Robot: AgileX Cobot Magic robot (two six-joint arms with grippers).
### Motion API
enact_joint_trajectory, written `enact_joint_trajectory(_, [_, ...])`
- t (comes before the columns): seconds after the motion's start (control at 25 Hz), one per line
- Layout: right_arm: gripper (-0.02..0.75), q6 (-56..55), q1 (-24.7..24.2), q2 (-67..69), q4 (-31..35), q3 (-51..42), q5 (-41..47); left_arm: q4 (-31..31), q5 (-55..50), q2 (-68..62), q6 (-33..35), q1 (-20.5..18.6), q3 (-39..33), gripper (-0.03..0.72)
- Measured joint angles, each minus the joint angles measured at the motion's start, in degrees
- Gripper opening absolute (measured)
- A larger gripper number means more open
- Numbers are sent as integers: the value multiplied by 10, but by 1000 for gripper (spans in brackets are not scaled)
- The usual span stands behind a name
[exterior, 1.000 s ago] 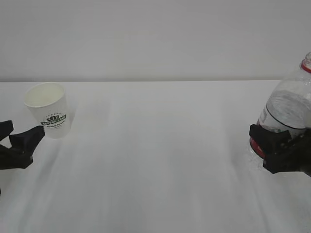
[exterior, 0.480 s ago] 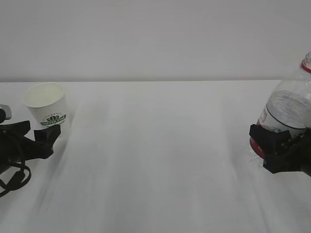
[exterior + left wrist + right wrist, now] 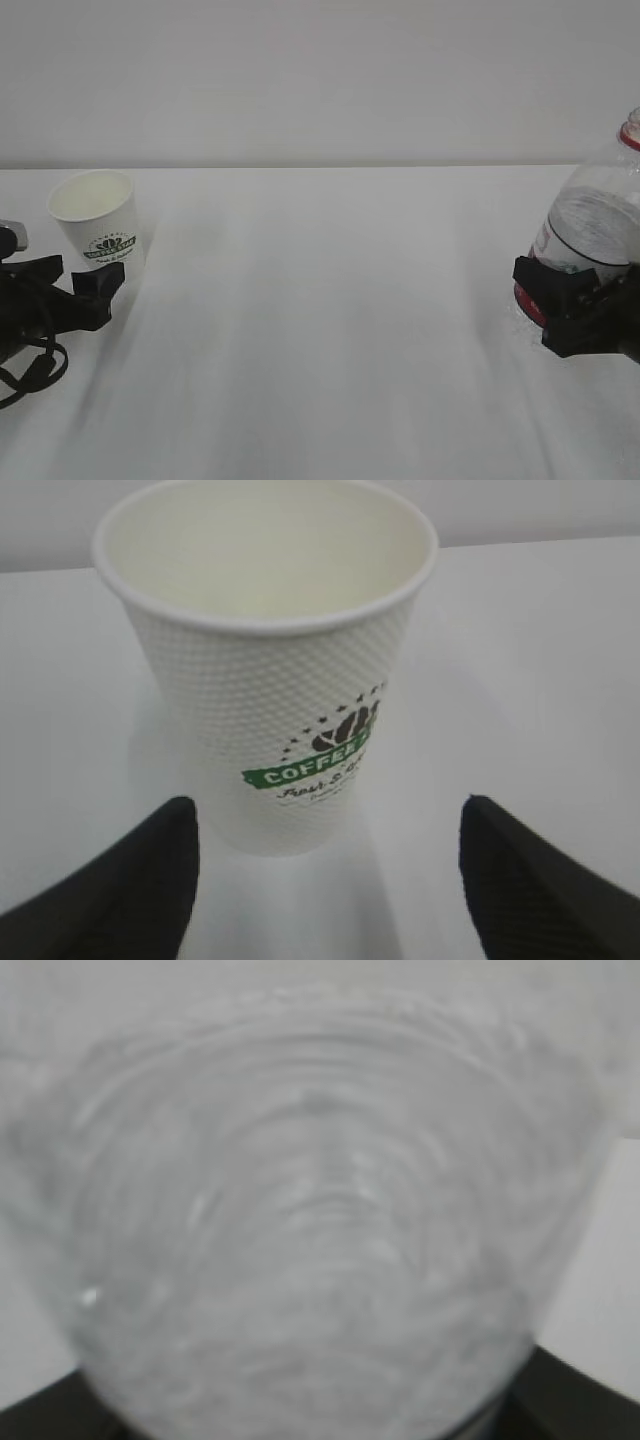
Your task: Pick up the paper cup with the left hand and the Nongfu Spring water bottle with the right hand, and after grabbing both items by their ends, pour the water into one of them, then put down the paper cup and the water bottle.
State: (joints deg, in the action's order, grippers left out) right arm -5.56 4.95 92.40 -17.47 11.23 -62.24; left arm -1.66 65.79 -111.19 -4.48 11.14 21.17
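The white paper cup [image 3: 96, 225] with a green logo stands upright on the table at the far left. It is empty in the left wrist view [image 3: 270, 670]. My left gripper [image 3: 76, 273] is open just in front of the cup's base, with its black fingertips [image 3: 150, 870] on either side and not touching it. At the right edge, my right gripper [image 3: 568, 305] is shut on the red-labelled lower part of the Nongfu Spring water bottle [image 3: 598, 215], which has no cap. The ribbed bottle [image 3: 310, 1220] fills the right wrist view. Its foot is hidden, and the water is hard to make out.
A white table [image 3: 330, 330] stretches between the two arms, and a plain pale wall [image 3: 320, 80] stands behind it. Looped cables [image 3: 25, 365] hang under my left wrist near the table's left edge.
My left gripper has moved down and to the right, closing in on the cup's base, and has held there for the last half second. The right gripper and the bottle have not moved.
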Motion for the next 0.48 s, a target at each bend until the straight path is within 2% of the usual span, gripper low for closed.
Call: enact_joint_trajectory(0.48, [452,0,0,0,-2,0,1,7,1,-33,0,0,52,629])
